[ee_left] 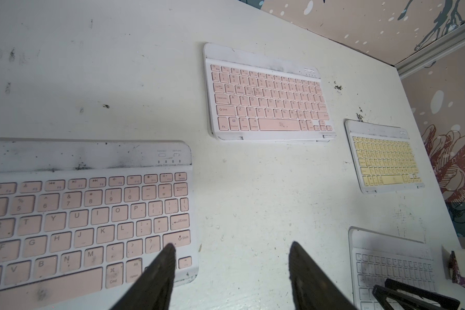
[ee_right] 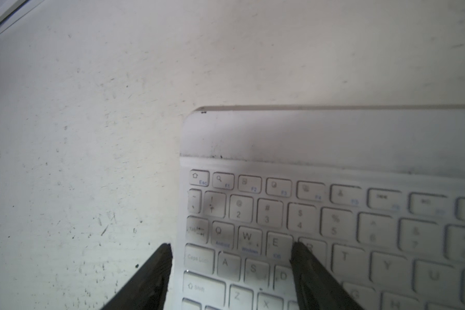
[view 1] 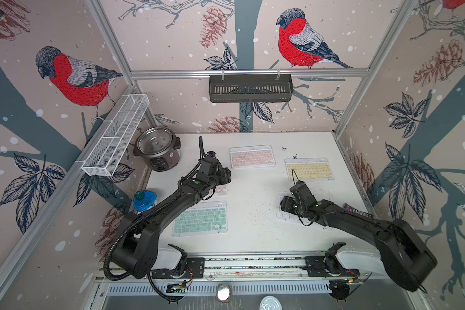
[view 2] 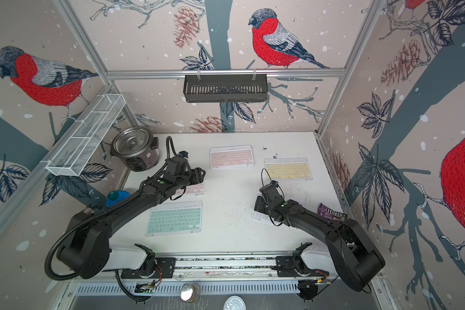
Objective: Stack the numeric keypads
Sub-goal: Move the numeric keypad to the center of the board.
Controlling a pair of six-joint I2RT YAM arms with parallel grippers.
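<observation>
Black fingers (ee_right: 151, 273) of the right gripper (ee_right: 231, 244) stand spread astride the short end of a white keypad (ee_right: 333, 214), one tip over bare table (ee_right: 78, 134), one above the E and R keys, pinching nothing. The left gripper (ee_left: 232, 244) hangs likewise spread, one tip over the lower corner of a pink keypad (ee_left: 78, 214), the other over the tabletop. Three more lie flat and apart: a second pink keypad (ee_left: 269, 102) at the far middle, where another frame's edge seems to show beneath it, a yellow keypad (ee_left: 384, 158) near the right wall, and a mint keypad (view 1: 200, 218) close to the arm bases. Stacking appears barely begun, with both arms lining up pickups. Each thin board sits flush, so the next move likely calls for working a fingertip under an edge before closing and lifting. A rice cooker (view 1: 157, 150) and a candy packet (view 1: 357, 212) sit at the margins.
</observation>
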